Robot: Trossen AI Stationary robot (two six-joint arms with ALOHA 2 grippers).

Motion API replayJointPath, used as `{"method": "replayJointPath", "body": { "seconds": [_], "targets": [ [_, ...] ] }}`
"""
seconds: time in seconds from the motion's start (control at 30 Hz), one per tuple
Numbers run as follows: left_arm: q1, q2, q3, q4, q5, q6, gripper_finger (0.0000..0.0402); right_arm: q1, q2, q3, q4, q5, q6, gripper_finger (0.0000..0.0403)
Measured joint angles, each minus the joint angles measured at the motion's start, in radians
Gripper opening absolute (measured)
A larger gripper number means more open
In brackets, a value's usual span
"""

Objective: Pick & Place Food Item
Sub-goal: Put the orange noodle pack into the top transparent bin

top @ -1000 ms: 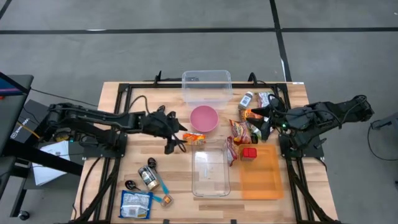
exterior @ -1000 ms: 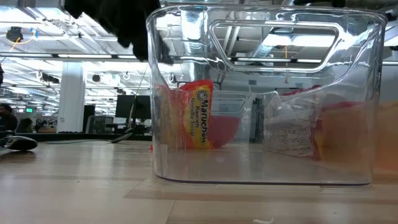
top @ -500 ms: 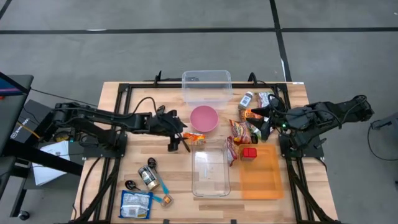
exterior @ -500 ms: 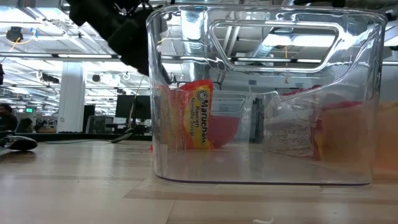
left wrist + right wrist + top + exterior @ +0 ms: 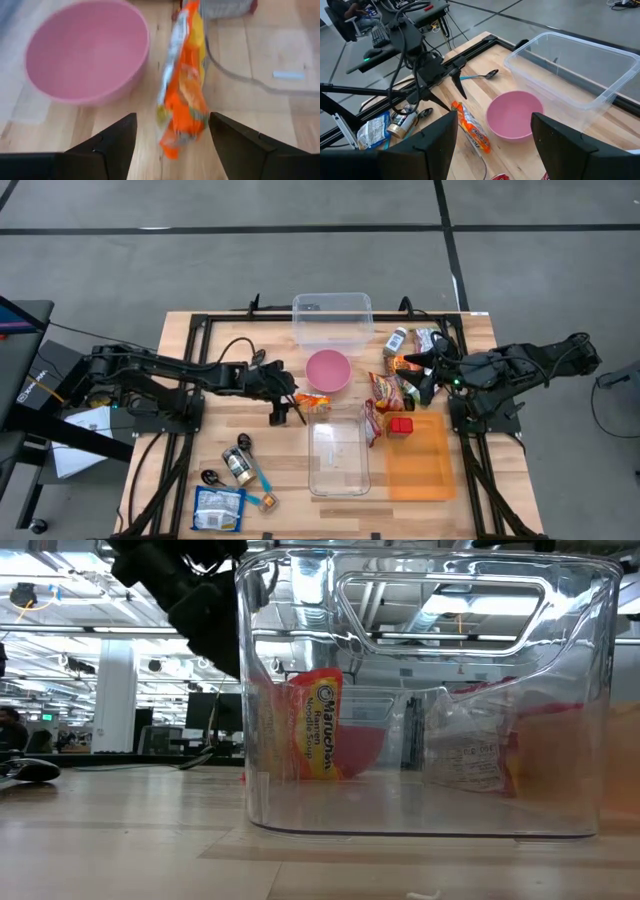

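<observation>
Dark fingers of the left pincer (image 5: 285, 409) stood apart with nothing between them, hanging low just left of the orange ramen packet (image 5: 312, 402) on the tabletop (image 5: 180, 440). In the left wrist view the packet (image 5: 184, 85) lay ahead between the two fingers (image 5: 109, 145), not yet touched, which suggested the pincer was lined up to close on it. That packet lay just near of the pink bowl (image 5: 328, 369) and at the far end of a clear bin (image 5: 338, 455), so either could be where it was meant to go.

Over on the right, the right pincer (image 5: 425, 375) waited with fingers spread and empty, above a cluster of snack packets (image 5: 385, 390) and a small bottle (image 5: 396, 340). An orange tray (image 5: 420, 460) with a red item (image 5: 401, 425) lay near of it. A second clear tub (image 5: 332, 318) sat at the far edge.

Pale wood made up the tabletop, framed by black rails. At its near left lay a jar (image 5: 238, 461), spoons (image 5: 212, 477) and a blue pouch (image 5: 218, 508). Grey floor surrounded it; the low view showed an office-like room with ceiling lights.
</observation>
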Motion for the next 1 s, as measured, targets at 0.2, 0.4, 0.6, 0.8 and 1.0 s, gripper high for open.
{"method": "replayJointPath", "body": {
  "seconds": [0.2, 0.4, 0.6, 0.8, 1.0],
  "targets": [
    [0.002, 0.0, 0.0, 0.002, 0.0, -0.025, 0.0182, 0.002, 0.0, 0.0, 0.0, 0.0, 0.0, 0.0245],
    [0.011, 0.0, 0.0, -0.015, 0.001, -0.125, 0.0075, 0.002, 0.0, 0.0, 0.0, 0.0, 0.0, 0.0245],
    [0.029, 0.0, 0.0, -0.017, 0.094, -0.216, 0.0009, 0.002, 0.0, 0.0, -0.001, 0.0, 0.0, 0.0245],
    [0.026, -0.052, 0.0, -0.105, 0.156, -0.261, 0.0002, 0.002, 0.0, 0.0, -0.001, -0.001, 0.0, 0.0245],
    [0.021, -0.179, -0.001, -0.203, 0.215, -0.333, 0.0001, 0.002, 0.003, 0.0, -0.001, -0.003, 0.0, 0.0245]
  ]
}}
